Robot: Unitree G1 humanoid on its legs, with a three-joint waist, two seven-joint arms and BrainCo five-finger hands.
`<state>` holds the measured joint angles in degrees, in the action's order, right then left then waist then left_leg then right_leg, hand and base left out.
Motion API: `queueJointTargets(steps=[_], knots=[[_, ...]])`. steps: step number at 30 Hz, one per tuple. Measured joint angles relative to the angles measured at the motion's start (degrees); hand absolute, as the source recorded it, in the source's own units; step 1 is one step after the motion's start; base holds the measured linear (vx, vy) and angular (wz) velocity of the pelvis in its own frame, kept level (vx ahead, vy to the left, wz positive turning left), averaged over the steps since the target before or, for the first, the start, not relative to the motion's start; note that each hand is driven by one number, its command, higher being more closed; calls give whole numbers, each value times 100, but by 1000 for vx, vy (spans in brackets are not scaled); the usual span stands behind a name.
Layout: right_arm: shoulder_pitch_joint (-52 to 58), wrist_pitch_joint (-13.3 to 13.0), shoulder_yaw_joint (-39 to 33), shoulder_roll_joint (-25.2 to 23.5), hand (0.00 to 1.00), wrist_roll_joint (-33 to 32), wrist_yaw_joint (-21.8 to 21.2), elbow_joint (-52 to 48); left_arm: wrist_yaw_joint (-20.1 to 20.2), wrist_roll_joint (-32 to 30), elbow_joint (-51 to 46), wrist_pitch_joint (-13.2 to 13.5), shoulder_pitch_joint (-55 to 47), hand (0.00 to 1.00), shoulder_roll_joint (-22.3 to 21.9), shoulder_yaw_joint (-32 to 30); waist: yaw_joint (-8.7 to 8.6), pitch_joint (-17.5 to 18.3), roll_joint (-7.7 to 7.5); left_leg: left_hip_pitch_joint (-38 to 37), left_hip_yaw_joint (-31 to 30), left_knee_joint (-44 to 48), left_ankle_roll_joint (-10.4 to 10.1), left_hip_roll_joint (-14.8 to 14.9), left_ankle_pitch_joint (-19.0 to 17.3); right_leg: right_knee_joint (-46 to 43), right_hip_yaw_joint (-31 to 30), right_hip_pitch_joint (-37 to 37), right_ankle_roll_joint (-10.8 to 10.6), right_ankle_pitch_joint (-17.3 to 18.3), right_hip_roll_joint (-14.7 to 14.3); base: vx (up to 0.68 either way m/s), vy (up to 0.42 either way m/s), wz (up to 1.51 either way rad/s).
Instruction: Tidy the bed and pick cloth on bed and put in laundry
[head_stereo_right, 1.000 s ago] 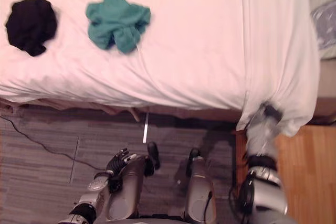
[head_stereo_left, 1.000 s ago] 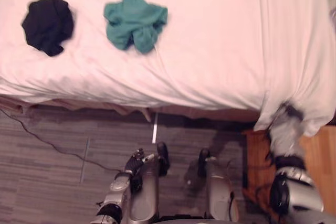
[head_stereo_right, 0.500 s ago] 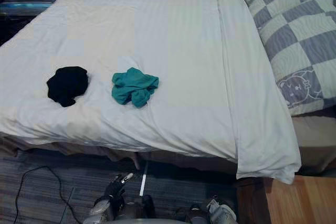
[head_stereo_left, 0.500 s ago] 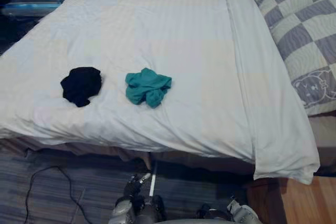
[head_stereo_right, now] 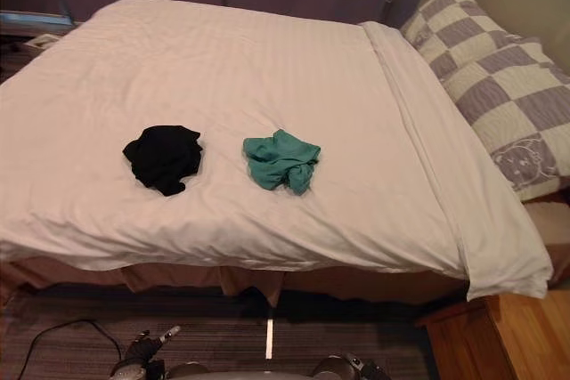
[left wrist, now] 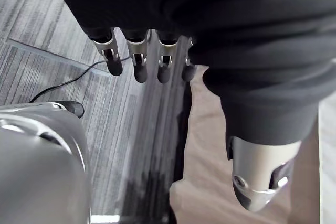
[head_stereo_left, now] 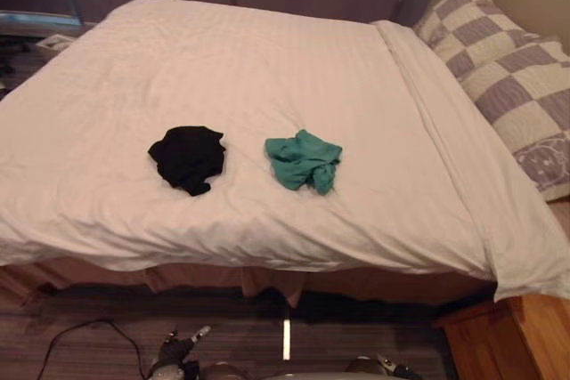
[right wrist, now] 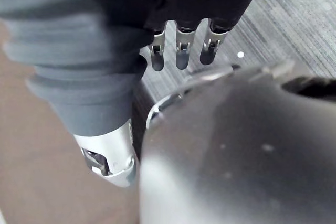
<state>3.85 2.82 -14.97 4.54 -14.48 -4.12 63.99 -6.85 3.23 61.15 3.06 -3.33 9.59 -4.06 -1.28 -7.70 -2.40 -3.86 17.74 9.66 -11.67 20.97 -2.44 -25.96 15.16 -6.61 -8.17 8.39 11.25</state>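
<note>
The bed [head_stereo_left: 267,60] lies under a white cover [head_stereo_right: 267,238] that hangs over the near edge. 2 crumpled cloths rest on that cover, side by side and apart from each other, toward the near side. The black cloth [head_stereo_left: 188,157] is on the robot's left and the teal cloth [head_stereo_left: 304,159] lies on its right, nearer the middle of the bed. At the right end of the bed a checked pillow [head_stereo_left: 509,77] in grey and white lies beside the folded band of the cover. A wooden cabinet [head_stereo_left: 499,340] stands on the grey floor [head_stereo_left: 80,327] by the bed's near right corner.

The left hand [left wrist: 138,59] hangs low in front of the bed, well apart from both cloths. In its wrist view its fingers point straight out over the floor with the thumb [left wrist: 257,179] set apart, and nothing is in its grasp. The right hand [right wrist: 181,51] is also low. In its own wrist view its fingers are straight and relaxed above the floor, with nothing held.
</note>
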Motion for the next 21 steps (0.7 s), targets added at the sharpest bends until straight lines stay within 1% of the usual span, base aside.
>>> queueJointTargets(steps=[1, 2, 3, 4, 5, 6, 7, 8, 9, 10, 11, 12, 13, 14, 16, 17, 18, 19, 20, 21], knots=[[-3, -59, 75, 27, 0, 9, -80, -57, 72, 3, 21, -1, 45, 0, -23, 85, -51, 2, 58, 14, -2, -134, 17, 5, 98, 94, 9, -14, 115, 164, -331, 107, 130, 17], [7, -179, 270, 35, 0, 56, -231, -197, 188, 9, 28, -4, 125, 0, -100, 238, -137, -35, 134, 84, -13, -352, 154, -99, 258, 783, -65, 177, 632, 263, -880, 34, 113, 39], [3, -257, 300, 96, 0, 60, -326, -217, 197, 14, 32, -12, 244, 0, -213, 244, -216, -92, 218, 133, -96, -459, 266, -139, 340, 1066, -139, 344, 670, 46, -975, 3, 158, 54], [-12, -329, 418, 155, 0, 77, -400, -237, 204, 5, -34, 15, 267, 0, -371, 384, -254, -127, 284, 130, -122, -643, 465, -352, 526, 1231, -300, 400, 641, -15, -905, 4, 129, 56], [-33, -416, 471, 233, 0, 99, -517, -245, 176, -12, -63, 70, 286, 0, -525, 459, -269, -167, 379, 97, -122, -733, 562, -481, 675, 1260, -287, 433, 617, 35, -804, 19, 88, 49], [-61, -456, 549, 266, 0, 83, -529, -246, 148, -63, -62, 89, 297, 0, -579, 456, -278, -182, 398, 114, -111, -729, 647, -561, 754, 1234, -244, 438, 594, 75, -708, 10, 39, 49], [-123, -483, 664, 292, 0, 37, -607, -247, 115, -70, -63, 106, 297, 0, -602, 455, -271, -212, 375, 170, -28, -668, 729, -696, 887, 1186, -178, 449, 589, 134, -537, -25, 34, 62], [-126, -489, 676, 296, 0, 39, -717, -237, 1, -40, -77, 166, 297, 0, -603, 434, -260, -232, 361, 459, 72, -150, 738, -733, 907, 1145, -95, 491, 558, 179, -389, -33, 24, 57], [-168, -487, 702, 289, 0, 50, -749, -237, -65, -26, -102, 214, 302, 0, -585, 414, -245, -281, 327, 645, 73, 293, 736, -710, 905, 1129, -75, 541, 552, 186, -318, -29, 0, 37], [-238, -485, 820, 279, 0, 59, -742, -234, -106, 41, -159, 300, 307, 0, -570, 360, -175, -370, 343, 977, 27, 1133, 728, -564, 910, 1157, -76, 654, 587, 160, -270, -18, 26, -9], [-282, -476, 938, 256, 0, 50, -691, -232, -90, 33, -214, 433, 251, 0, -535, 346, -53, -445, 367, 1310, 54, 2022, 614, -215, 834, 1224, -84, 796, 615, 109, -269, -21, 50, -27], [-311, -464, 936, 211, 0, 35, -637, -234, -77, -23, -212, 495, 189, 0, -520, 343, -54, -450, 401, 1333, 132, 2254, 607, -92, 802, 1229, -104, 855, 610, 103, -276, -30, 89, -42], [-322, -460, 907, 156, 0, -33, -564, -238, -71, -104, -209, 536, 149, 0, -516, 335, -97, -432, 444, 1289, 211, 2287, 649, 43, 768, 1234, -152, 898, 598, 98, -266, -30, 100, -47], [-353, -423, 914, 166, 0, -122, -556, -236, -42, -236, -203, 579, 148, 0, -517, 351, -106, -430, 449, 1196, 203, 2093, 723, 121, 719, 1255, -280, 904, 556, 79, -235, -13, 155, -60], [-368, -393, 902, 174, 0, -183, -485, -239, 106, -397, -120, 656, 161, 0, -553, 355, -148, -417, 405, 1088, -80, 1397, 723, 226, 722, 1319, -617, 804, 433, 24, -123, 43, 217, -64], [-397, -390, 864, 201, 0, -185, -466, -228, 197, -412, -54, 690, 238, 0, -558, 359, -197, -409, 354, 1076, -416, 1026, 722, 220, 723, 1311, -804, 687, 314, 8, 11, 72, 339, -55], [-442, -388, 843, 243, 0, -117, -465, -187, 219, -415, -56, 731, 243, 0, -558, 378, -276, -439, 295, 999, -617, 785, 721, 188, 724, 1303, -967, 630, 143, -28, 164, 69, 490, -50], [-445, -394, 857, 307, 0, -24, -470, -165, 248, -427, -42, 734, 241, 0, -561, 445, -309, -441, 291, 868, -683, 593, 703, 143, 737, 1307, -1083, 623, -40, -59, 292, 48, 595, -58], [-407, -397, 899, 424, 0, 89, -480, -124, 284, -489, 3, 735, 247, 0, -599, 618, -329, -417, 336, 594, -646, 373, 694, 47, 762, 1316, -1235, 638, -289, -83, 412, 38, 726, -65], [-324, -407, 928, 565, 0, 191, -482, -123, 294, -570, 22, 734, 238, 0, -686, 842, -361, -330, 531, 374, -548, 211, 398, -22, 650, 1418, -1330, 638, -540, -204, 482, 31, 671, -53]])
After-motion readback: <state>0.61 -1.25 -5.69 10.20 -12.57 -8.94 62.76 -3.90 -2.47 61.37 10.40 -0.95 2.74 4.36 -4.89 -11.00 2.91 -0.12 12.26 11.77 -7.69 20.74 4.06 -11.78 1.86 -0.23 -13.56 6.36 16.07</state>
